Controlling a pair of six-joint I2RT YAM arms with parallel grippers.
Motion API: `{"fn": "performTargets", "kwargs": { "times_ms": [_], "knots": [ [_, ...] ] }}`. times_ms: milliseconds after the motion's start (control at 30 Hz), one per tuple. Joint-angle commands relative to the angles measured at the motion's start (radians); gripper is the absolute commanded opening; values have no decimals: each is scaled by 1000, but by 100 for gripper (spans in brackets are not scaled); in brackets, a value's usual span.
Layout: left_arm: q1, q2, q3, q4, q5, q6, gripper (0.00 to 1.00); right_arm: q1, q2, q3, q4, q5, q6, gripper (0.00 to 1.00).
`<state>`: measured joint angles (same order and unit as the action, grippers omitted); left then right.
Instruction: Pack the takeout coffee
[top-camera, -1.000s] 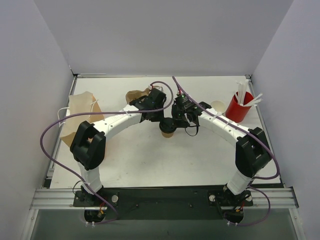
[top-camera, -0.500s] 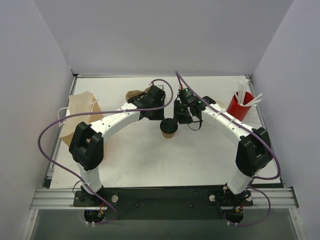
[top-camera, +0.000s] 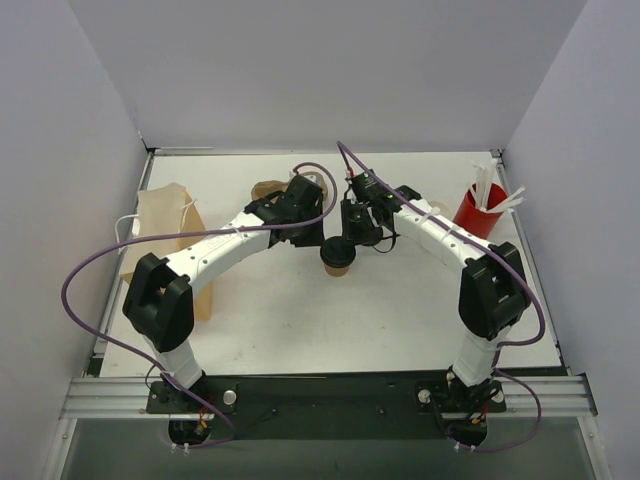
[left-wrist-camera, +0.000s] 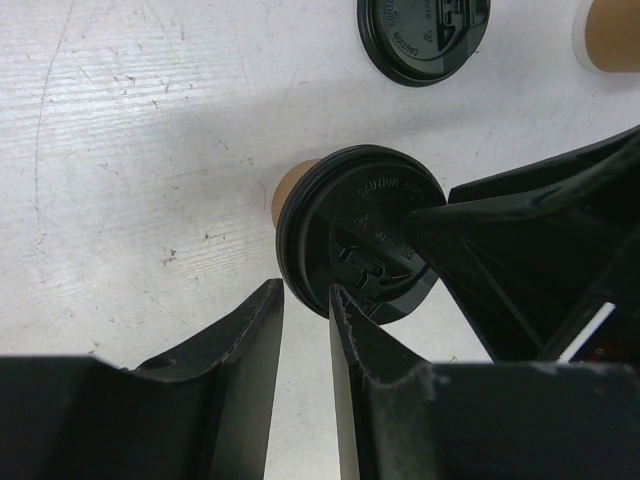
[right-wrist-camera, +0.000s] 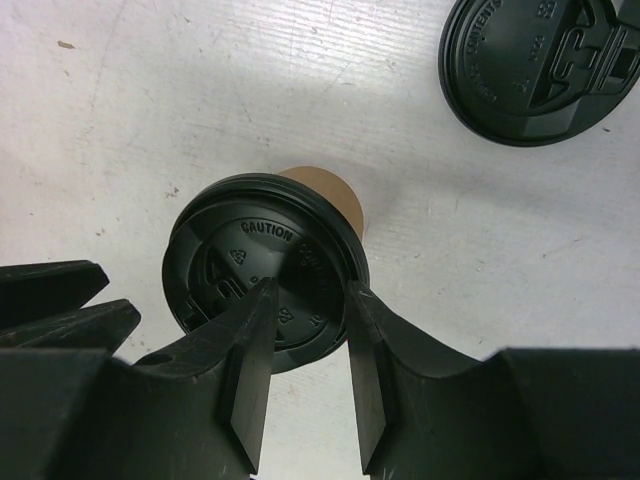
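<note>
The takeout coffee is a small brown paper cup with a black lid, standing upright mid-table. In the left wrist view the coffee sits just past my fingertips. My left gripper is open by a narrow gap with nothing in it, its right finger overlapping the lid's near rim. From the right wrist the lid lies under my right gripper, which hovers over it, open and empty. The two grippers flank the cup, close together.
A spare black lid lies flat on the table beyond the cup. Another brown cup shows at the frame edge. A brown paper bag lies at the left. A red cup with white straws stands at the right.
Both grippers have lifted back from the cup and their jaws have parted a little. The lidded cup, in view earlier, still shows. The left arm's elbow has swung left.
</note>
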<state>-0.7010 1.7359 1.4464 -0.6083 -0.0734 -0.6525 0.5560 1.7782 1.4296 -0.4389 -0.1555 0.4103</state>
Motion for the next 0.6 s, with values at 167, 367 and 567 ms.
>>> {"fn": "performTargets", "kwargs": {
  "times_ms": [167,367,567],
  "knots": [
    [-9,39,14,65,32,-22,35,-1,12,26,-38,4,-28,29],
    [-14,60,17,65,34,-22,35,-1,18,17,-38,4,-21,28],
    [-14,73,11,71,37,-22,32,-1,20,5,-37,4,-8,25]
  ]
}}
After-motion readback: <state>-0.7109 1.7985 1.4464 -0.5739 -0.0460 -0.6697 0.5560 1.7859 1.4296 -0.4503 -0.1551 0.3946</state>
